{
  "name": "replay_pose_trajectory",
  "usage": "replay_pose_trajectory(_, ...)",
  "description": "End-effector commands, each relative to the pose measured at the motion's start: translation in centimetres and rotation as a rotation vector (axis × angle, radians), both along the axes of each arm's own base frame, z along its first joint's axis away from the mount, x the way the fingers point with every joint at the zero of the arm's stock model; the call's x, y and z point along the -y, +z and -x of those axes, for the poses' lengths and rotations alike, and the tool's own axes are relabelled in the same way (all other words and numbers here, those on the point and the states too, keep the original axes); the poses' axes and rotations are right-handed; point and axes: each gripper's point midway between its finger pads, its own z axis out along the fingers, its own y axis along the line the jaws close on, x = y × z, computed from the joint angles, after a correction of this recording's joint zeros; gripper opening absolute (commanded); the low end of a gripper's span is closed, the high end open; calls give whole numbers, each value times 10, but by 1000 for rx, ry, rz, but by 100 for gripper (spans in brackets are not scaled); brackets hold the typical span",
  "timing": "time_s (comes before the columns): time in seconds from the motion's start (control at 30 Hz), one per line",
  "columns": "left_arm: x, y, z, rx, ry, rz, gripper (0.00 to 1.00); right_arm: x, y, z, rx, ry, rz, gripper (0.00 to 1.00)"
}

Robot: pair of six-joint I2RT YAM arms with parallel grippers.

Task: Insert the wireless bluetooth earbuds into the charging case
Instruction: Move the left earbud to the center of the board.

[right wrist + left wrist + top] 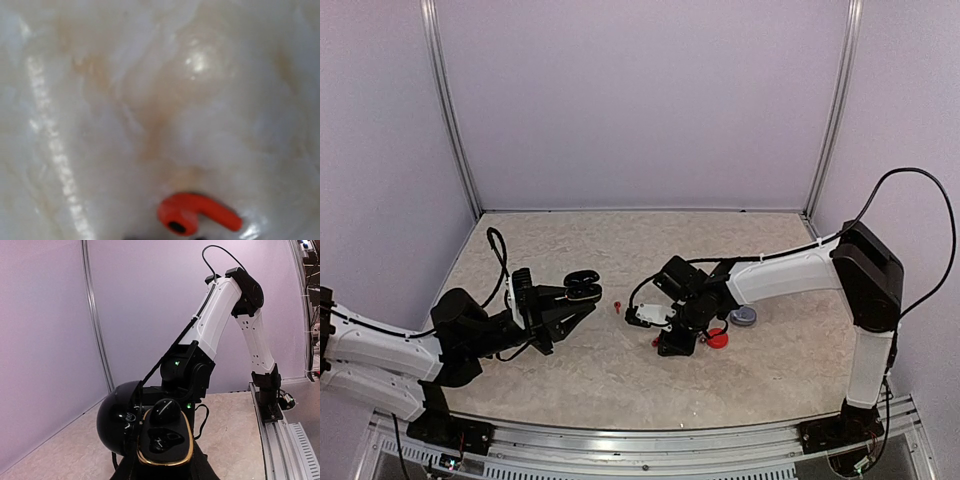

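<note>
My left gripper [570, 300] is shut on an open black charging case [583, 288] and holds it above the table. In the left wrist view the gold-rimmed base [165, 457] faces up with its lid [114, 415] swung left. One black earbud [166, 411] sits in the far slot and the near slot [162, 440] is bare. My right gripper [667, 345] is down at the table over a red earbud [197, 214], which lies right at its tips. Only dark slivers of the tips show, so the jaws' state is unclear. A second red earbud [618, 306] lies between the arms.
A red case [717, 338] and a grey case [744, 316] lie on the table just right of my right gripper. The right arm's cable loops above it. White walls close in the back and sides.
</note>
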Motion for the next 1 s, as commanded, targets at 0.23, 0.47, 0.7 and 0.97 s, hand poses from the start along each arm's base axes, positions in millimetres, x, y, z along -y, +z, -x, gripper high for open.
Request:
replay_pose_trajectory(0.23,-3,6,3,18,-13,14,0,26,-14,19,-61,-39,120,21)
replay_pose_trajectory(0.47,-3,6,4,16,-15,16,0,38,-12,43,-134,-81,180,16)
replay_pose_trajectory(0.7,-2,7,4,14,-23,18,0,59,-17,93,-250,-95,296,16)
replay_pose_trajectory(0.97,0,7,4,13,-31,22,0,79,-21,110,-243,-110,429,26)
